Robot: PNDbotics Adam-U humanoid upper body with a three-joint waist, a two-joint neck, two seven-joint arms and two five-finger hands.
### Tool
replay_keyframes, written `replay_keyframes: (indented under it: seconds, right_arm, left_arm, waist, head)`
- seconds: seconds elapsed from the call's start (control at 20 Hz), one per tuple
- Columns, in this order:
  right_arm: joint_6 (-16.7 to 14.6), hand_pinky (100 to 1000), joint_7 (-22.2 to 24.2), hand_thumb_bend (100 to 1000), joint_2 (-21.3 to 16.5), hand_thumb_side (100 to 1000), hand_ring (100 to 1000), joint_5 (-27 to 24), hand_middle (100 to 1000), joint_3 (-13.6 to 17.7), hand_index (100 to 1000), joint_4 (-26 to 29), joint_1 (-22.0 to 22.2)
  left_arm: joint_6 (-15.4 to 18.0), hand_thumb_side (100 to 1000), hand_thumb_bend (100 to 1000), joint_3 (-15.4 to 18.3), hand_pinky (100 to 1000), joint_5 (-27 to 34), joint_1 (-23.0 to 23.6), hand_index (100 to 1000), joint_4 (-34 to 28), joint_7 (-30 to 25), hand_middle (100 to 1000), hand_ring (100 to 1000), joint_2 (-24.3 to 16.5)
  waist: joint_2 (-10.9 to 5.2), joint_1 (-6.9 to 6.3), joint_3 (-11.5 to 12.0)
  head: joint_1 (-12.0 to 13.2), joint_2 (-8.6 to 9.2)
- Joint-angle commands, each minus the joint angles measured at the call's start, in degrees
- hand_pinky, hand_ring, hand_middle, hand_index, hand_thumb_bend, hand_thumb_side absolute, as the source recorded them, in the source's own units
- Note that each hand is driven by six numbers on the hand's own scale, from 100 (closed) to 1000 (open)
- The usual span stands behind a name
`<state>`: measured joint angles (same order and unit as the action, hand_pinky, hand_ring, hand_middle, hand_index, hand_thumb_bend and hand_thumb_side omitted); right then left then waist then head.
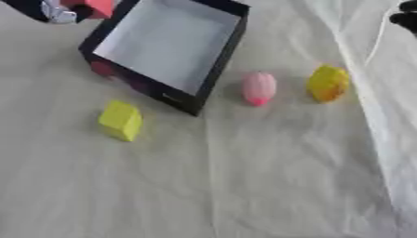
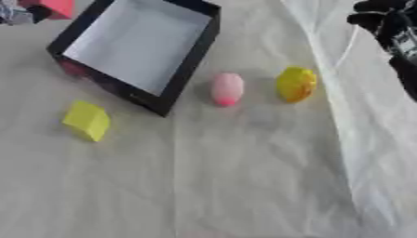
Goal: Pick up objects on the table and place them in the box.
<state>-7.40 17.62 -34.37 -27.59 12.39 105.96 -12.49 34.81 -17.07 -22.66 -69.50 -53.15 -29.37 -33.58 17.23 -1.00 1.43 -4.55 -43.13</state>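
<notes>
Box (image 1: 213,69) black-walled, white inside, yellow block (image 1: 120,120), pink egg shape (image 1: 259,88)

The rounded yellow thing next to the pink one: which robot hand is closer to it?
The right hand, up at the top right beyond the rounded yellow thing. The left hand is in the far top left corner, past the box.

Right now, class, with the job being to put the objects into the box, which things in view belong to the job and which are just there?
Job:
box
yellow block
pink object
yellow object
red object in left hand

Just there:
white cloth
right hand, idle at the upper right
</notes>
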Motion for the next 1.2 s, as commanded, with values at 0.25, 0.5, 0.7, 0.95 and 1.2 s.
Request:
replay_keyframes:
  seconds: [0.25,0.5,0.7,0.95,1.2]
  right_arm:
    - [1.0,1000,-2.2,100,-2.4,523,838,-1.6,788,1.4,841,0.9,-2.5]
    - [1.3,1000,-3.0,100,-2.8,523,838,-2.8,788,1.2,840,0.6,-5.4]
    - [1.7,1000,-2.9,100,-2.6,523,837,-2.8,787,0.7,840,0.5,-6.7]
    - [2.5,1000,-2.0,100,-2.0,523,835,-2.4,785,0.2,838,0.3,-7.2]
    - [2.7,1000,-1.6,100,-1.8,523,834,-2.3,784,0.1,838,0.3,-7.2]
  left_arm:
    - [16.6,189,209,5.0,643,-7.8,-3.8,640,6.4,-11.1,490,550,4.5]
    - [17.1,200,186,6.3,658,-13.7,-3.9,646,8.9,-10.0,500,567,7.5]
    - [17.2,215,201,8.4,677,-19.3,-3.4,663,10.3,-8.6,520,588,8.4]
    - [17.2,221,259,9.5,819,-24.3,-3.1,844,10.9,-5.1,733,779,9.4]
    - [16.6,198,304,10.2,879,-26.8,-2.9,893,11.7,-1.0,822,849,9.4]
  waist:
    - [-0.77,-0.39,-1.4]
    - [0.02,-0.72,-3.5]
    - [0.67,-1.19,-4.8]
    - [0.99,-1.50,-5.1]
    - [0.87,-1.45,-5.1]
  head:
    - [1.0,1.06]
    - [2.4,2.16]
    - [3.3,2.79]
    - [3.5,2.70]
    - [3.4,2.44]
